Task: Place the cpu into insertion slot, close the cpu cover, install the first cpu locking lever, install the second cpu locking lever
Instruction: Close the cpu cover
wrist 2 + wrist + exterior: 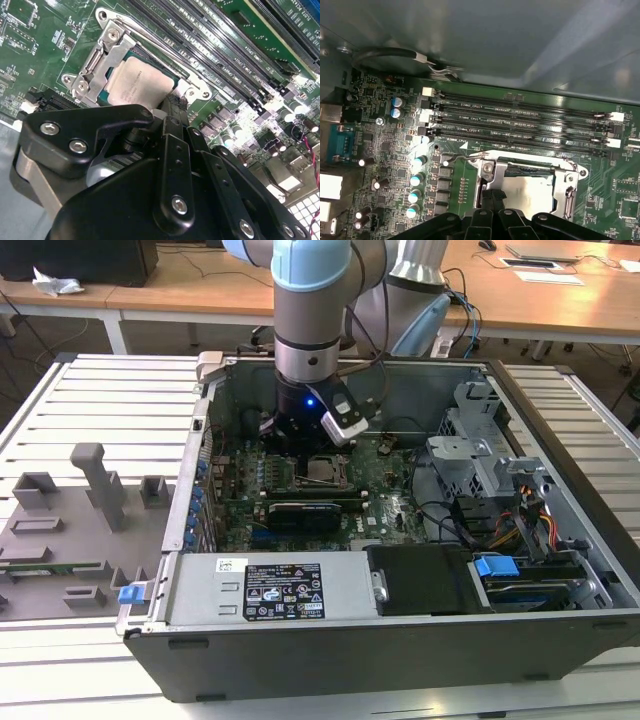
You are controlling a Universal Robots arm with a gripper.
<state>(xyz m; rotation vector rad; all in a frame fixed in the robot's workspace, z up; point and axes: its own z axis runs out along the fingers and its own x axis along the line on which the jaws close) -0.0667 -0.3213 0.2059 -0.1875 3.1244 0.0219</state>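
The cpu (140, 82) lies flat in the insertion slot (530, 171) with its dull silvery metal face up. It is square, so no side reads as a long axis. In the first wrist view its edges run parallel to the long, narrow black memory slots (520, 120) just beside the socket.

The cpu cover (107, 55), a thin stamped frame of bright metal with a large square window, is folded down over the chip, and the silvery face shows through the window. A thin bent-wire locking lever (150, 42) runs straight along the cover's edge on the memory-slot side, with its hooked end near one corner of the socket.

The gripper (172, 102) is a black linkage with silver screw heads and a matte finish. It stands at the socket's edge nearest the capacitors. Its two fingers (486, 200) are drawn together, and I see nothing between them.

The green motherboard (385, 145) around the socket carries rows of small cylindrical capacitors.

In the exterior view the arm reaches straight down into the open grey computer case (400, 660), which lies on a pale slatted table (100, 410).
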